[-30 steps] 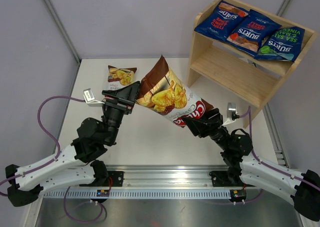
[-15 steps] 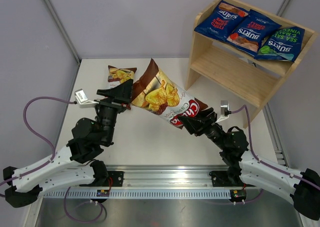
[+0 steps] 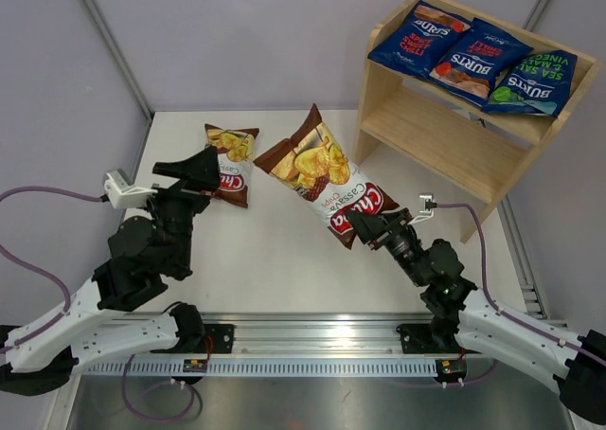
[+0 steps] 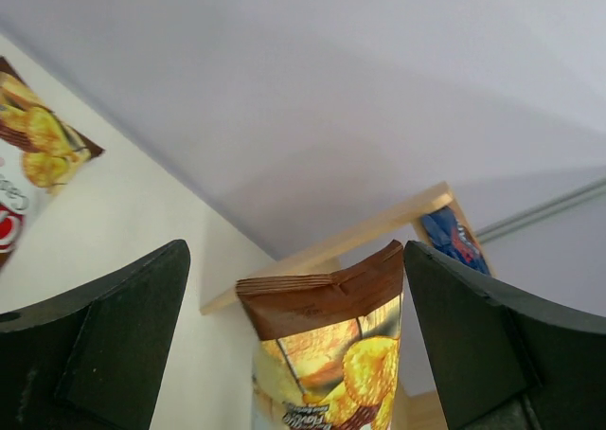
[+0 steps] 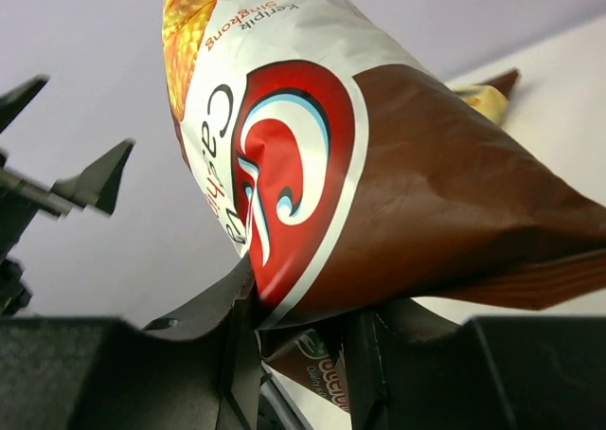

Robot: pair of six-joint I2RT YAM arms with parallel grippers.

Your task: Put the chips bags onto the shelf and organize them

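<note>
hidden: left pincer (image 3: pixel 194 165) covers part of the lying Chuba bag (image 3: pixel 234 155) | count: two Chuba bags, three Burts bags (image 3: pixel 478 59), one shelf (image 3: pixel 445 141) | right pincer (image 3: pixel 365 223): clenched on bottom edge of the raised Chuba bag (image 3: pixel 322 170), over the counter (image 3: pixel 275 250) | left pincer: wide apart, empty, high above the counter | Burts bags: on shelf top, well beyond right pincer
</note>
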